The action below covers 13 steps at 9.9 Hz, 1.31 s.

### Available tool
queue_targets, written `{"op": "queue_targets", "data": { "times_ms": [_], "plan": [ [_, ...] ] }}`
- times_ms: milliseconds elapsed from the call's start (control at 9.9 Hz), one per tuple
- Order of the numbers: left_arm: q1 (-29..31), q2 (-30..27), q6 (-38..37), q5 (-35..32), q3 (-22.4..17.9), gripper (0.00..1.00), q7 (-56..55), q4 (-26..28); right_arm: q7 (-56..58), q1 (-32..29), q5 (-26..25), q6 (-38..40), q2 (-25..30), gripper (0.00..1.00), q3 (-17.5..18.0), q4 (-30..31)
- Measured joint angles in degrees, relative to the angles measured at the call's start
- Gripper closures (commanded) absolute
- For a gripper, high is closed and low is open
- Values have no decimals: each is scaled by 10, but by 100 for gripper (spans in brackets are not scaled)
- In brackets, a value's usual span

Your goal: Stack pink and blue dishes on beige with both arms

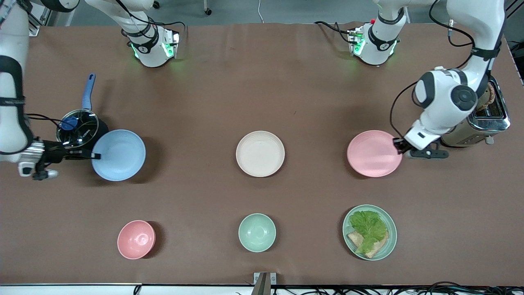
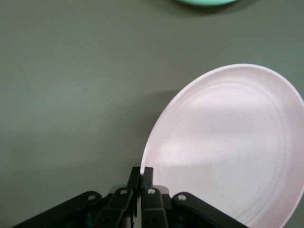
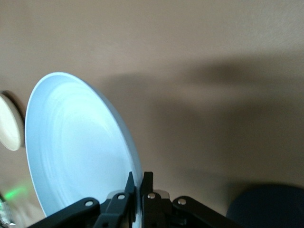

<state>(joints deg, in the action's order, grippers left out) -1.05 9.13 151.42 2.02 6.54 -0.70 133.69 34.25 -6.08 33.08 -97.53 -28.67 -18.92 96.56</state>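
Front view: left gripper (image 1: 399,146) pinching pink plate (image 1: 374,153) rim at 3 o'clock; right gripper (image 1: 95,155) clamping blue plate (image 1: 118,155) rim at 9 o'clock. Both lifted, flanking beige plate (image 1: 260,153). Likely rigid, light, smooth; rim grips suit.

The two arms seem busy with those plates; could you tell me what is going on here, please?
Each arm has gripped one plate by its rim. The left gripper is shut on the pink plate, beside the toaster. The right gripper is shut on the blue plate, beside the lidded saucepan. The wrist views show both plates tilted, seemingly raised off the table. The beige plate sits bare between them, with nothing stacked on it yet.
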Motion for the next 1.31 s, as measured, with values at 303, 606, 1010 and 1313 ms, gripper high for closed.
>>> {"op": "queue_targets", "data": {
  "times_ms": [303, 606, 1010, 1313],
  "plan": [
    [-10, 11, -1, 4, 138, 99, -163, -41, -118, 20, -21, 69, 49, 99, 0, -65],
    [-31, 72, -1, 4, 226, 100, -301, -78, -236, 47, -59, 82, 84, 99, 42, -82],
    [-75, 161, -1, -16, 250, 100, -385, -143, -370, 60, -84, 47, 86, 99, 158, -76],
    [-77, 241, 0, -125, 251, 99, -492, -199, -458, 68, -94, -40, 84, 99, 249, -39]
  ]
}}
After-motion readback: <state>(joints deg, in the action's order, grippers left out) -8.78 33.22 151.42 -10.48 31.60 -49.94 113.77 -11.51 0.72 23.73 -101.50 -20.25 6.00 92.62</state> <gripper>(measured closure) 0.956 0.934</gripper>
